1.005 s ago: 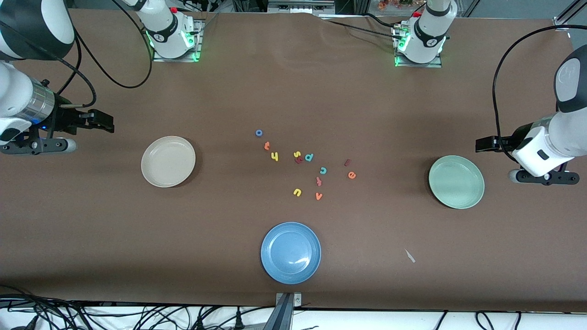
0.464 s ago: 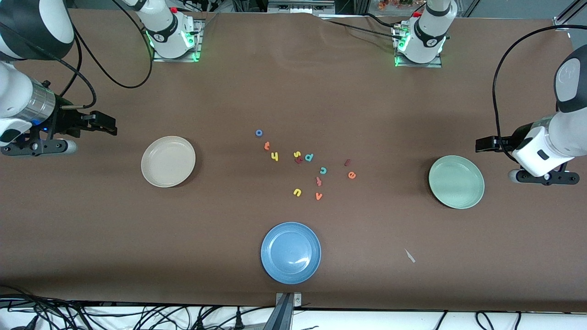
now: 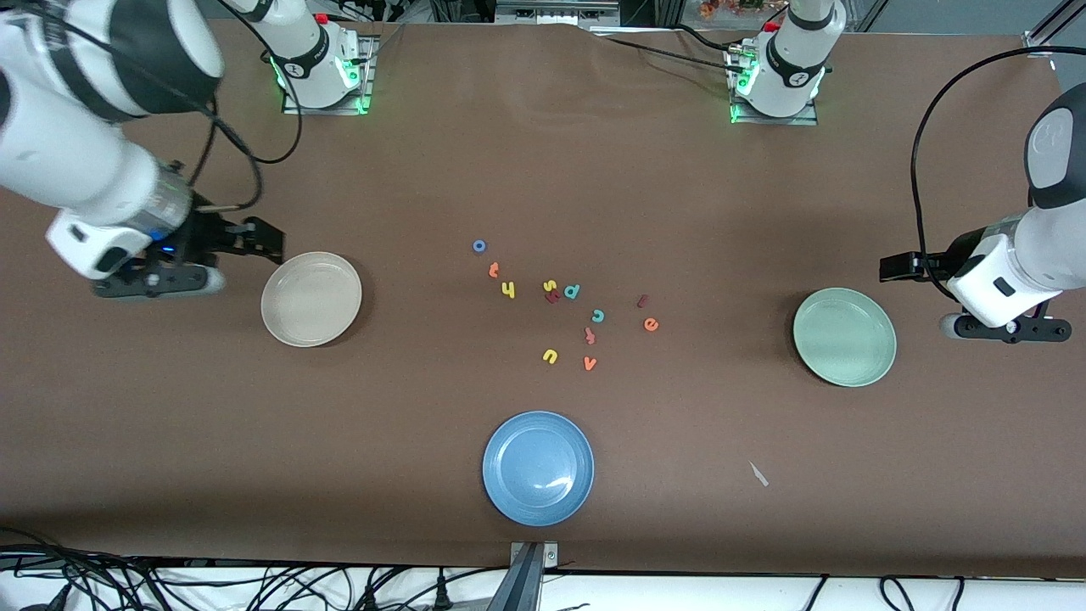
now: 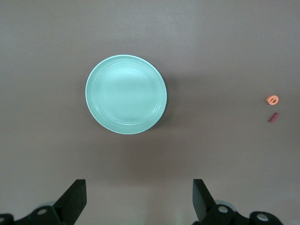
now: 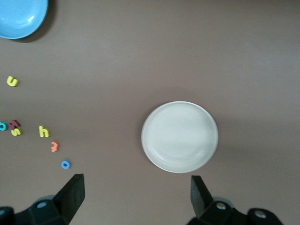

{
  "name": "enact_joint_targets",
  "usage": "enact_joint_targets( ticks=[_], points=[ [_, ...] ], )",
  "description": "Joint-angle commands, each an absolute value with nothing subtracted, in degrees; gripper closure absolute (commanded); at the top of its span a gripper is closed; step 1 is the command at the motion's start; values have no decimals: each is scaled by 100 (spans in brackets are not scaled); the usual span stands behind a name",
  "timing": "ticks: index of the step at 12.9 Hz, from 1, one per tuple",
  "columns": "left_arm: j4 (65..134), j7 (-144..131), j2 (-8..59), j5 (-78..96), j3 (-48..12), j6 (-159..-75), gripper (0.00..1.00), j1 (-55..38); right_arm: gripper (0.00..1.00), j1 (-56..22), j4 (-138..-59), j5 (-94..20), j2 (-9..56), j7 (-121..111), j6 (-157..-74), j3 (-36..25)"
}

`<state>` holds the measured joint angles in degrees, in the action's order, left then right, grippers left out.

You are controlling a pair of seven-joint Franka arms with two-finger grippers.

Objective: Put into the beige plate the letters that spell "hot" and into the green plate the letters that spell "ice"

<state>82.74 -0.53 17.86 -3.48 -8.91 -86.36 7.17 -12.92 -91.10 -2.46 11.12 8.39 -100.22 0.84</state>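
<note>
My right gripper (image 3: pixel 270 244), jaws apart and empty, has swung in toward the beige plate (image 3: pixel 310 299), probably heading for the h (image 3: pixel 508 290); the left gripper (image 3: pixel 891 267), also apart, waits near the green plate (image 3: pixel 844 336).

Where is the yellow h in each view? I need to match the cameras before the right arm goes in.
Front view: the h lies in the letter cluster mid-table, beside the orange t.
Right wrist view: the h is near the frame edge, again beside the t.
Left wrist view: not in it.
Shared landmark: the beige plate, also in the right wrist view.
</note>
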Motion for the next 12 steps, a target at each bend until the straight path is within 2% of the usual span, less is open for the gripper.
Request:
enact_joint_targets(
  ticks=[1, 5, 10, 11, 12],
  points=[
    [8271, 35, 1758, -273, -870, -8613, 1, 694, 0, -1624, -9132, -334, 1370, 1115, -10335, 53],
    [8262, 0, 1635, -447, -923, -9051, 1, 703, 0, -2354, -9132, -255, 1792, 1854, -10924, 35],
    [8314, 0, 1380, -518, -949, -9308, 1, 703, 0, -2723, -9193, -282, 2109, 2125, -11196, 44],
    [8358, 0, 1380, -693, -949, -9377, 1, 703, 0, -2733, -9393, -255, 2075, 2353, -11432, 61],
    [8376, 0, 1380, -807, -1001, -9421, 1, 703, 0, -2733, -9952, -272, 1822, 2451, -11948, 122]
  ],
)
